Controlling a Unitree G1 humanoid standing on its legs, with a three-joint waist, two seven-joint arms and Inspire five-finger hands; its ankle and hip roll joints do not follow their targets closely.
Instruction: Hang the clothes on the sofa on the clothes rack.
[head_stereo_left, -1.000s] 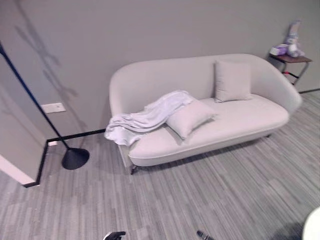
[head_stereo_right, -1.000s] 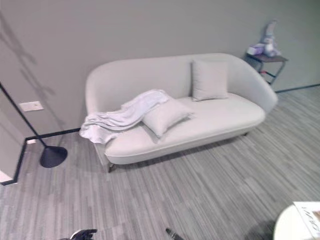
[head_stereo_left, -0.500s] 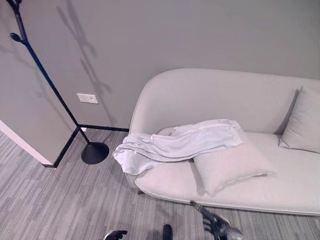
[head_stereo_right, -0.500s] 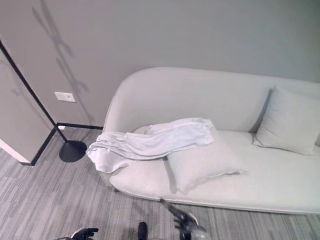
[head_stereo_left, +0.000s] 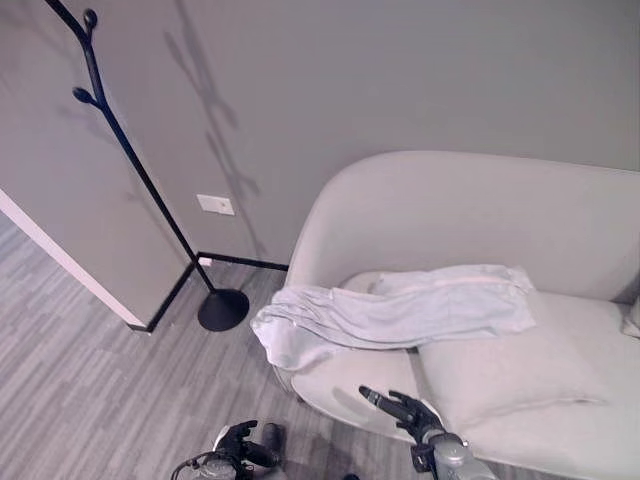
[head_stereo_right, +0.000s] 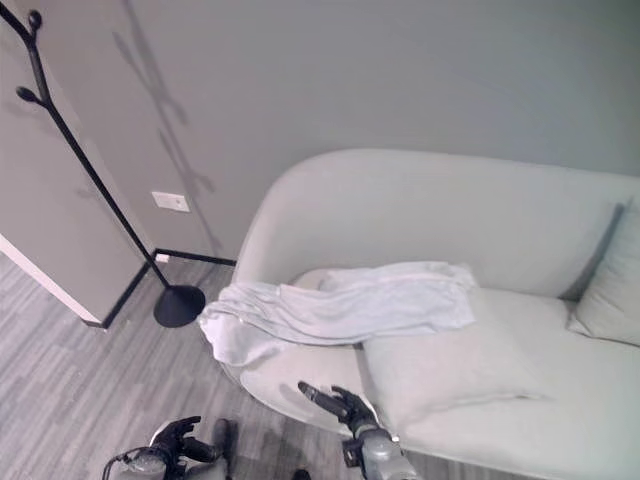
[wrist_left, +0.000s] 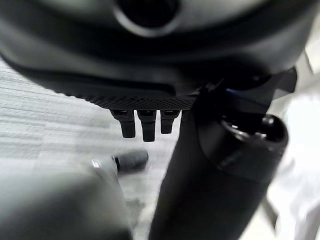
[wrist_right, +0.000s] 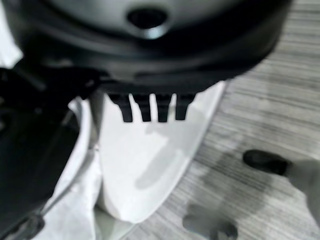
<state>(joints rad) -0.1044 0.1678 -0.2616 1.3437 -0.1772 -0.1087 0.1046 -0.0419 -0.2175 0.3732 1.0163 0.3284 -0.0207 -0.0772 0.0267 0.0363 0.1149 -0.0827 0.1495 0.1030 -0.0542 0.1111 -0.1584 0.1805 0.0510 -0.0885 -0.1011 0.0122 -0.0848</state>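
The right hand (head_stereo_left: 400, 410) reaches forward over the front edge of the pale cream, rounded upholstered sofa (head_stereo_left: 440, 210), its dark fingers stretched out straight and holding nothing; its fingertips point toward the sofa's left end, just short of the garment. In the right wrist view the fingers (wrist_right: 150, 107) show as a short row above the sofa's curved front edge (the grey floor lies beside it). The left hand (head_stereo_left: 243, 447) hangs low over the floor, near the bottom of the head views, empty, its fingers spread open.

Beyond the right hand lies the crumpled white cloth garment (head_stereo_left: 400, 312), spread lengthwise along the seat and draped over the sofa's left end, where a fold hangs down past the edge. Its right end rests on the top edge of a cream square cushion (head_stereo_left: 510, 378) lying flat on the seat.

Further left, well apart from the sofa, stands the thin black metal clothes rack (head_stereo_left: 130, 165) with knobbed pegs and a round base on the grey striped carpet floor (head_stereo_left: 90, 400), against the grey wall (head_stereo_left: 400, 80), which carries a white wall socket plate (head_stereo_left: 216, 204).
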